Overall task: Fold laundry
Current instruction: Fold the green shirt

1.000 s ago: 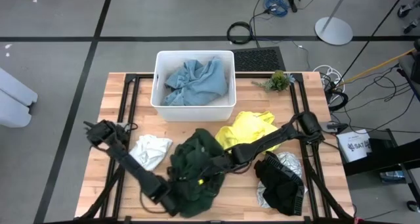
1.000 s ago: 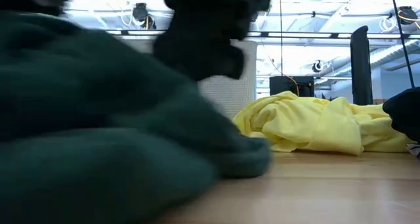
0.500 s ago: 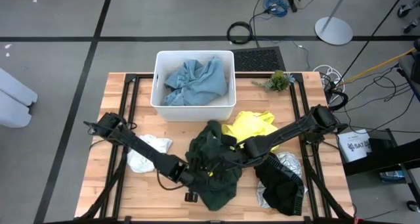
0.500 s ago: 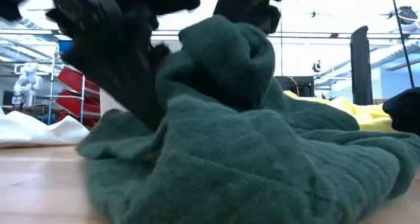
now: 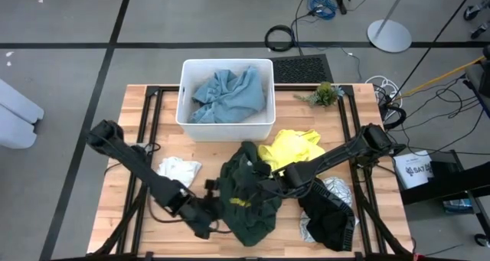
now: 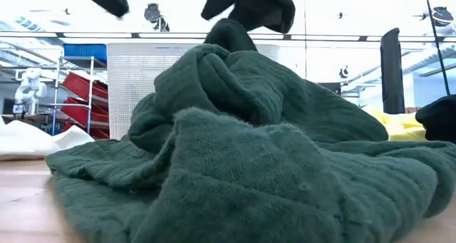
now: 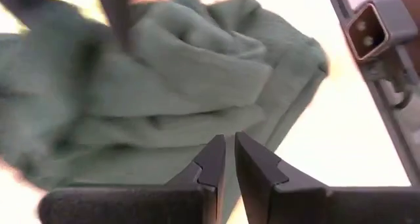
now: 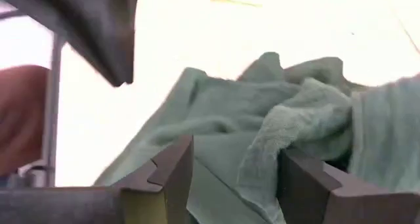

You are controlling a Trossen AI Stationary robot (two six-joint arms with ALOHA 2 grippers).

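Observation:
A dark green garment (image 5: 246, 194) lies bunched on the table's near middle and fills the low view (image 6: 235, 150). My left gripper (image 5: 204, 216) is at its left edge, nearly shut, with the garment (image 7: 170, 73) just ahead of the fingers. My right gripper (image 5: 269, 187) hovers over the garment's right side, open, with a raised fold (image 8: 266, 152) between its fingers. A yellow cloth (image 5: 292, 149), a small white cloth (image 5: 178, 170), a black garment (image 5: 325, 213) and a grey-white patterned cloth (image 5: 338, 190) lie around it. My right gripper comes at the green garment from above with its fingers (image 8: 172, 171) spread on either side of a raised fold (image 8: 262, 165). I cannot tell whether the fingers touch the cloth. The garment rests on the table.
A white tub (image 5: 227, 125) with a light blue cloth (image 5: 227, 94) stands at the far middle. A small green plant (image 5: 325, 94) lies at the far right. Bare wood shows at the near left (image 5: 130, 230) and far left.
The green garment has slid a little to the right at the table's near middle. It was already bunched on the table half a second ago. My left gripper went right with it, then drew back toward the left edge, clear of the cloth.

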